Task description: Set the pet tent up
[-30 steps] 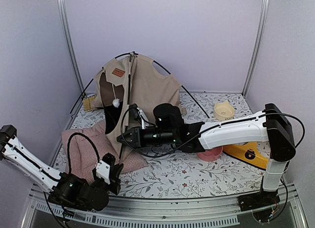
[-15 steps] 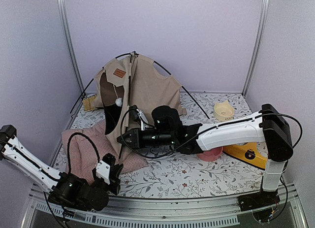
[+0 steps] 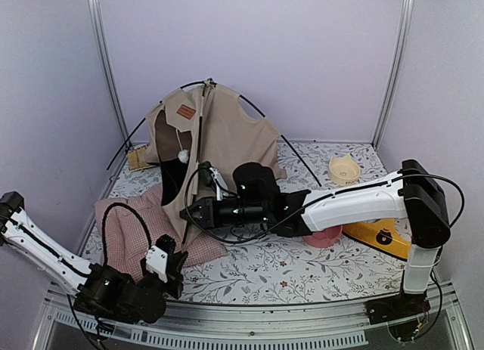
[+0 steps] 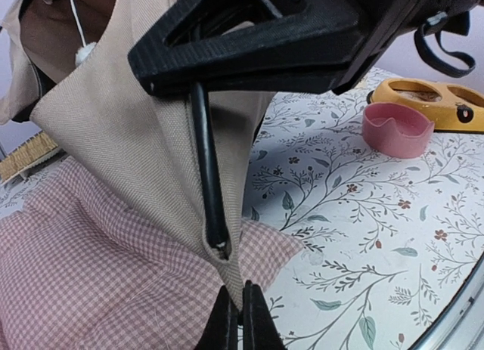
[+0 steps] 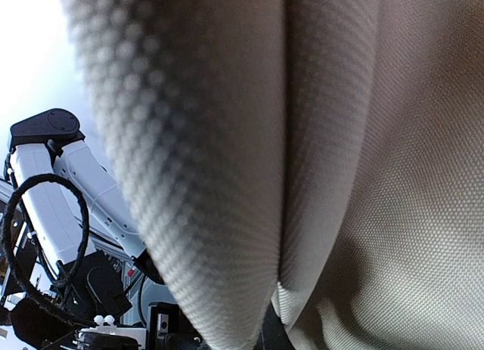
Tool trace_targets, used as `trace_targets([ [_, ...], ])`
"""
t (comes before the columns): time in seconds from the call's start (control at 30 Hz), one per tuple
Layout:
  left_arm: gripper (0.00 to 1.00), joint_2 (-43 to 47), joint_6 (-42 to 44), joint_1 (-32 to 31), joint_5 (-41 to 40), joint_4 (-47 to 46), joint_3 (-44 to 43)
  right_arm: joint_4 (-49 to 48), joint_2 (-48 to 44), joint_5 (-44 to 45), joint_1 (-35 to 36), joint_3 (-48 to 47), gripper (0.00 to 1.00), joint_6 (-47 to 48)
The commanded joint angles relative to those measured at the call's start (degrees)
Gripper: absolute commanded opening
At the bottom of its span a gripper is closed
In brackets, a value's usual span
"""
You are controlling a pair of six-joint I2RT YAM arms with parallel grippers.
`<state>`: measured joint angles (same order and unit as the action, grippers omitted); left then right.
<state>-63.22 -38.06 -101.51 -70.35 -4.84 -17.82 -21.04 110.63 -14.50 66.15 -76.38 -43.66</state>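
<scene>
The pet tent [image 3: 227,134] stands at the back left, beige fabric hung on thin black poles, with a brown label [image 3: 181,112] and a white pom-pom [image 3: 182,156]. My right gripper [image 3: 189,211] reaches in from the right and is shut on a front pole [image 4: 206,161] through the fabric. The pole's lower end [image 4: 220,248] sits in the fabric corner. My left gripper [image 4: 242,320] is shut on the tip of that corner, just over the pink checked cushion [image 4: 91,259]. In the right wrist view, tent fabric [image 5: 363,138] hides the fingers.
A pink bowl [image 3: 327,236] and a yellow feeder [image 3: 378,235] lie under the right forearm. A cream cat-eared bowl [image 3: 344,168] sits at the back right. A straw mat [image 3: 136,158] is at the left of the tent. The floral tablecloth [image 3: 302,267] covers the table.
The tent's peak has leaned a little to the right and the pom-pom has swung. Both grippers keep their holds and have hardly moved.
</scene>
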Motion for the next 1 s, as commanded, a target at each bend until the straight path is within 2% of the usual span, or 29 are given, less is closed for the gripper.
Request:
trace_targets([
  [0.0,0.00,0.6,-2.6,-4.1,6.4,4.9,0.4,-5.8,-1.5,10.2,-4.3,-0.8,0.00,0.0],
  [0.57,0.00,2.8,1.8,-2.8,6.0,3.7,-1.0,-4.6,-0.4,8.2,-2.5,-1.5,0.00,0.3],
  [0.97,0.00,7.3,15.1,5.4,13.3,-6.3,-1.1,-2.6,-2.5,8.7,-2.3,1.6,0.00,0.9],
])
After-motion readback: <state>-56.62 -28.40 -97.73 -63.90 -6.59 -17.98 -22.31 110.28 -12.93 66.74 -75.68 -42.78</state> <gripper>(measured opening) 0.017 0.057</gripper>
